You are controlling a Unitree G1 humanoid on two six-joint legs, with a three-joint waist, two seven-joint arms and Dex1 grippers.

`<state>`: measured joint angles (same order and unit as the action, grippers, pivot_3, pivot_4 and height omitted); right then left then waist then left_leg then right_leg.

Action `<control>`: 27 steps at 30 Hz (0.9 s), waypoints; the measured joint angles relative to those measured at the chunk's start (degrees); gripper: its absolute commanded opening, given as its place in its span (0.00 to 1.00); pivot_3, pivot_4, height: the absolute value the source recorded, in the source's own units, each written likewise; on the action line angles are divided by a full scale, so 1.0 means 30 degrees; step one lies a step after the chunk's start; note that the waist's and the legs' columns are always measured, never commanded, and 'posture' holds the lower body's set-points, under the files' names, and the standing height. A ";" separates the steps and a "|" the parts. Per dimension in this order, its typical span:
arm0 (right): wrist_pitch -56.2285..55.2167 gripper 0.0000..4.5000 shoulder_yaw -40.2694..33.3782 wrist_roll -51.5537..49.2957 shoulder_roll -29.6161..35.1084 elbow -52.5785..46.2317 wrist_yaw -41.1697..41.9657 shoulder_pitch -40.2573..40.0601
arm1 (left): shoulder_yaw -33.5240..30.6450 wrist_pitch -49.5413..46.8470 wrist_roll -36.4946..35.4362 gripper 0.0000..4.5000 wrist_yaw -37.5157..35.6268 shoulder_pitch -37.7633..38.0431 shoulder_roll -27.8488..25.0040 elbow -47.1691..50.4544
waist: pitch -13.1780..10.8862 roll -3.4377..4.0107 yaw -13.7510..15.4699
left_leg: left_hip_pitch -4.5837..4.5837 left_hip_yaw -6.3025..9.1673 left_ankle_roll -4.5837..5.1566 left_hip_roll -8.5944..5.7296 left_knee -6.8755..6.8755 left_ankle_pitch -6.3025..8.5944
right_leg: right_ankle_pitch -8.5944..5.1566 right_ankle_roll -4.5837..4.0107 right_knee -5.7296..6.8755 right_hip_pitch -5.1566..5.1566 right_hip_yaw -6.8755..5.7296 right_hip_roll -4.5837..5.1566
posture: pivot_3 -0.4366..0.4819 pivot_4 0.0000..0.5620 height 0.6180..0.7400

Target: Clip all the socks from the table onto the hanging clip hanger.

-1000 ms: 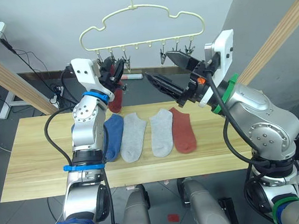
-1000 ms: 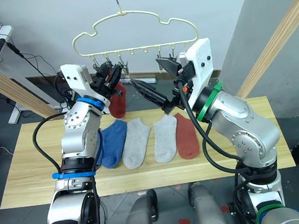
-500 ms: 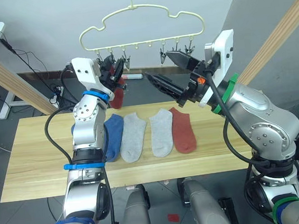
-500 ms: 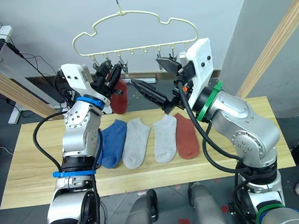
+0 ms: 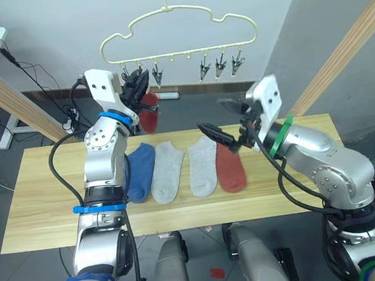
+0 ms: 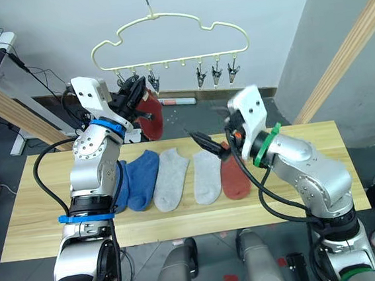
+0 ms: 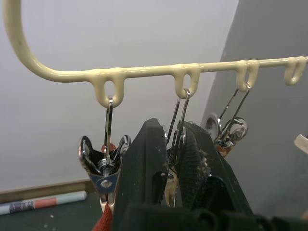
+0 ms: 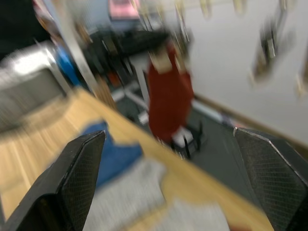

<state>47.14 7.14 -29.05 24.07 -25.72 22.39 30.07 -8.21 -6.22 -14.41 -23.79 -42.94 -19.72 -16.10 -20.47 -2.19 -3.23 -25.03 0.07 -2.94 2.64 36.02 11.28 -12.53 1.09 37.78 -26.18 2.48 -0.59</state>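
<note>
The right pincer (image 5: 220, 119), its black fingers spread wide and empty, is still well above the bench (image 5: 41, 208), on its way down toward the rust red sock (image 5: 230, 166) at the right end of the row. Left of that lie two grey socks (image 5: 167, 172) and a blue sock (image 5: 141, 171), with a second blue one seemingly tucked beneath it behind the left arm. All look light, limp and easy to crumple, so a pinch at the cuff edge should lift one cleanly and leave an edge free to feed into a clip. Farther back, the left pincer (image 7: 168, 144) is pressed together about a metal clip of the clip hanger (image 5: 175, 15), near its left end, where another rust red sock (image 5: 148, 114) already dangles. The free clips (image 5: 220, 63) hang in a row to the right. Slanting wooden poles (image 5: 344, 45) flank the scene; cables and a white desk sit far left.
</note>
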 measured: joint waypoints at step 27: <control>-1.1144 1.00 0.5178 1.0751 -0.1332 2.1803 0.7198 0.5717 | -0.1868 -1.9807 -0.9412 0.06 -0.3855 -0.1026 -0.5018 0.5573 | -0.0009 0.0007 -0.0007 | 0.0044 -0.0001 -0.0012 0.0023 -0.0008 -0.0005 | -0.0002 -0.0004 0.0045 0.0000 0.0016 -0.0037 | 0.46 0.62 1.00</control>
<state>13.71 22.68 3.21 20.08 39.69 43.99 47.22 -13.82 -65.64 -42.64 -35.35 -46.01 -34.77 0.62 -20.50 -2.16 -3.25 -24.90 0.06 -2.97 2.71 36.00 11.27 -12.53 1.08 37.91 -26.17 2.53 -0.70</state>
